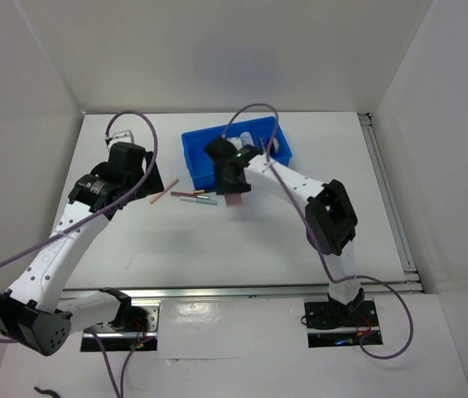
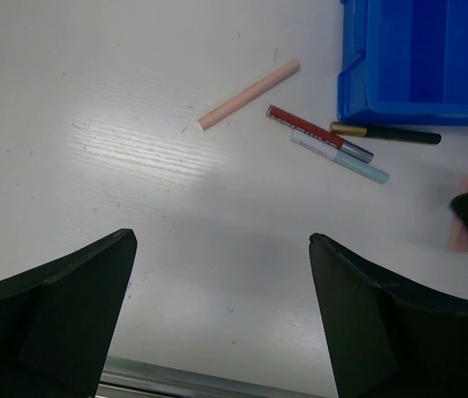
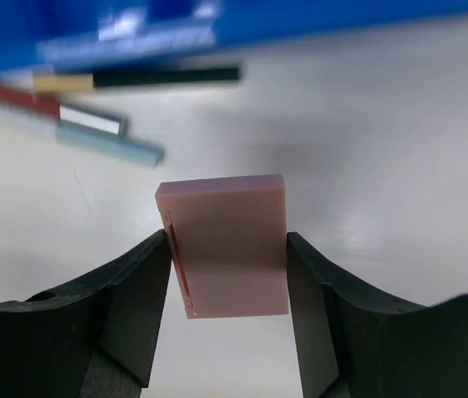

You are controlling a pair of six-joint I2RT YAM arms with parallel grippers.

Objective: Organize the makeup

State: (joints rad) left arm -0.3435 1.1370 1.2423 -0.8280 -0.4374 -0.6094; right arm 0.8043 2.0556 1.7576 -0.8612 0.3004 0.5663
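My right gripper (image 3: 227, 253) is shut on the pink square (image 3: 227, 245) and holds it above the table, just in front of the blue tray (image 1: 235, 157); it shows in the top view (image 1: 235, 201) too. On the table lie a thin pink pencil (image 2: 248, 94), a red and silver pencil (image 2: 316, 133), a light blue pencil (image 2: 343, 160) and a dark pencil with a gold end (image 2: 385, 133). My left gripper (image 2: 221, 249) is open and empty above bare table, left of the pencils. A white item (image 1: 248, 138) lies in the tray.
The blue tray's front wall (image 2: 420, 108) stands right behind the pencils. A metal rail (image 1: 242, 290) runs along the table's near edge. White walls close in the left, back and right sides.
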